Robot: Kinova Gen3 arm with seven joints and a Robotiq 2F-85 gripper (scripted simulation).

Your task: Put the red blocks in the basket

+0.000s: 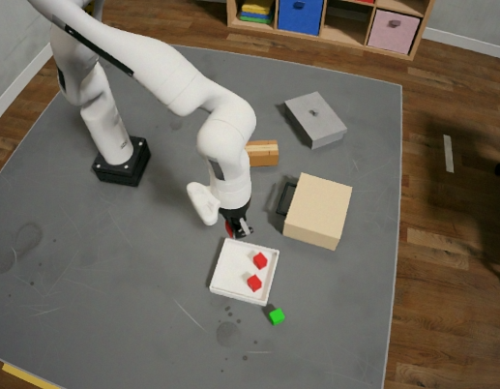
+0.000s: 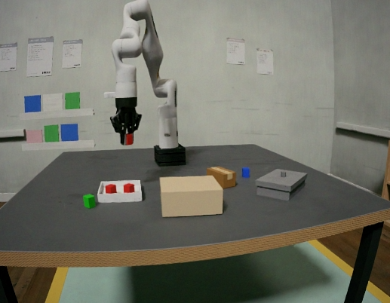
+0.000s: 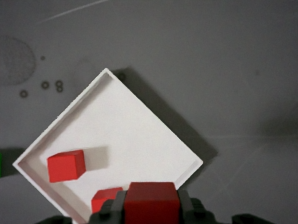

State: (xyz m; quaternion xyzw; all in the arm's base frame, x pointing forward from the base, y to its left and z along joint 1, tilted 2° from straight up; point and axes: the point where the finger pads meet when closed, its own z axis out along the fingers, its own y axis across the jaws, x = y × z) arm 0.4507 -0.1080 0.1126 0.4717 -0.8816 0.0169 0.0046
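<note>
My gripper (image 1: 240,230) (image 2: 127,141) (image 3: 152,206) is shut on a red block (image 1: 228,228) (image 2: 130,139) (image 3: 151,200), held high above the table near the basket's back edge. The white basket (image 1: 232,271) (image 2: 121,197) (image 3: 135,135) holds two red blocks, one (image 1: 260,260) (image 2: 129,188) (image 3: 103,198) nearer the gripper and another (image 1: 253,283) (image 2: 111,188) (image 3: 66,166). The light wooden cabinet (image 1: 319,208) (image 2: 190,197) has a dark frame (image 1: 286,198) sticking out on its arm-facing side; how far its drawer stands out is unclear. The grey lid (image 1: 319,118) (image 2: 275,179) lies on the metal box (image 1: 328,140) (image 2: 273,192); its seating is unclear.
A green block (image 1: 277,316) (image 2: 89,200) stands outside the basket, near its corner. A brown cardboard box (image 1: 263,155) (image 2: 222,177) stands between the cabinet and the arm's base. A blue block (image 2: 245,172) stands behind it, hidden by the arm in the top view.
</note>
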